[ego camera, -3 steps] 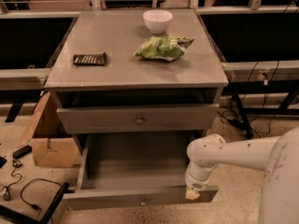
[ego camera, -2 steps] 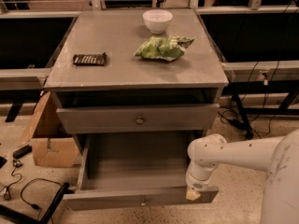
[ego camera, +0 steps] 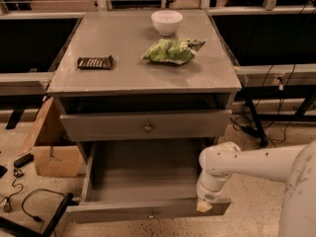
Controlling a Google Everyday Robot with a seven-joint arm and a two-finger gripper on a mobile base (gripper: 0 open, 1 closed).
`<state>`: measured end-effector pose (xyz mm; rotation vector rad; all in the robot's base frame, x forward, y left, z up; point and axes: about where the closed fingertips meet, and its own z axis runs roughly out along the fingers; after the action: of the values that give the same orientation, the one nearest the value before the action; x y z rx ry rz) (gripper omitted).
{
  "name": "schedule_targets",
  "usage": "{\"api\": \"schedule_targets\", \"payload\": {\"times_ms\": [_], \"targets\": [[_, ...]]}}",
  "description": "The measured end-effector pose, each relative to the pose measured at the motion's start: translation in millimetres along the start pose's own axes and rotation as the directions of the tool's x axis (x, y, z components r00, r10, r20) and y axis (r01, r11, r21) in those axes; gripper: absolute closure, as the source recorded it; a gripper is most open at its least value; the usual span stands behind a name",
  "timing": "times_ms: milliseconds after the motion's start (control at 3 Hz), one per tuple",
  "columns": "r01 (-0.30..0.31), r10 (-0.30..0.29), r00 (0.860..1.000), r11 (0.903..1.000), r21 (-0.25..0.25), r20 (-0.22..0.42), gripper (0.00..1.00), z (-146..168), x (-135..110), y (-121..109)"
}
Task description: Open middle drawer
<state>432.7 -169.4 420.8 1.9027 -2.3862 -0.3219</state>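
The middle drawer (ego camera: 148, 212) is pulled far out of the grey cabinet. Its empty inside shows, and its flat front with a small brass knob (ego camera: 151, 214) faces the camera low in the view. My gripper (ego camera: 204, 206) points down at the right end of that front's top edge, at the end of my white arm (ego camera: 256, 163), which comes in from the right. The drawer above (ego camera: 146, 126) with its brass knob is closed. Any drawer below the open one is hidden.
On the cabinet top (ego camera: 123, 78) lie a white bowl (ego camera: 167, 21), a green crumpled bag (ego camera: 172, 51) and a dark snack bar (ego camera: 95, 62). A cardboard box (ego camera: 52, 147) and cables (ego camera: 24, 201) are on the floor at the left. Black table legs and cables are at the right.
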Motion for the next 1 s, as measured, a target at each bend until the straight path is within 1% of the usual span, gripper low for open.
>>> {"api": "schedule_targets", "payload": {"times_ms": [333,667,1000], "targets": [[0.000,0.000,1.000,1.0000,0.000,0.000,0.50,0.0,0.0,0.0],[0.000,0.000,1.000,1.0000,0.000,0.000,0.19,0.0,0.0,0.0],[0.000,0.000,1.000,1.0000,0.000,0.000,0.00,0.2,0.1,0.2]]}}
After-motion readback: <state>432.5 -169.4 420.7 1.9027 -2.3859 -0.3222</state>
